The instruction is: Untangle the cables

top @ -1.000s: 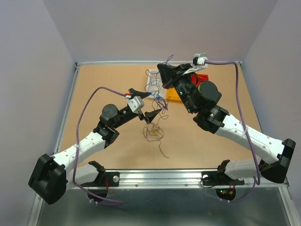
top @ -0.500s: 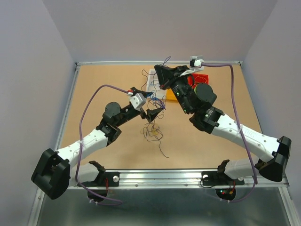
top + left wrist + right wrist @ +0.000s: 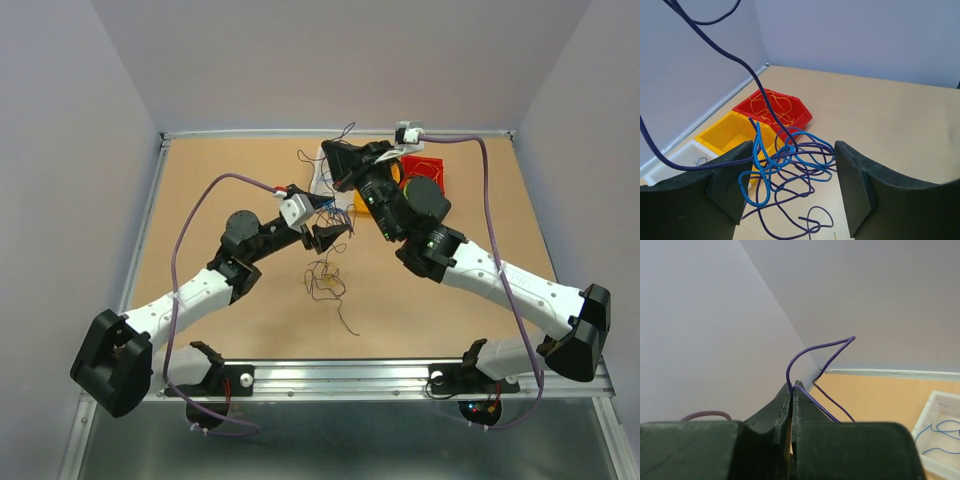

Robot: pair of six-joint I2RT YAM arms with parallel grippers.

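Your left hand (image 3: 792, 187) is spread wide; a bunch of blue and purple cables (image 3: 790, 160) hangs in the gap between its two fingers; I cannot tell if the bunch touches them. Your right hand (image 3: 791, 390) is pressed together, pinching a purple cable (image 3: 830, 343) that loops up above its tips; seen from above, this hand is held up over the far middle of the desk (image 3: 400, 320), just beyond the left hand. A small loose pile of cables (image 3: 325, 282) lies on the desk, nearer than both hands. Far back sit a red bin (image 3: 801, 120) with yellow strands inside, a yellow bin (image 3: 715, 137) and a white bin (image 3: 662, 170), side by side.
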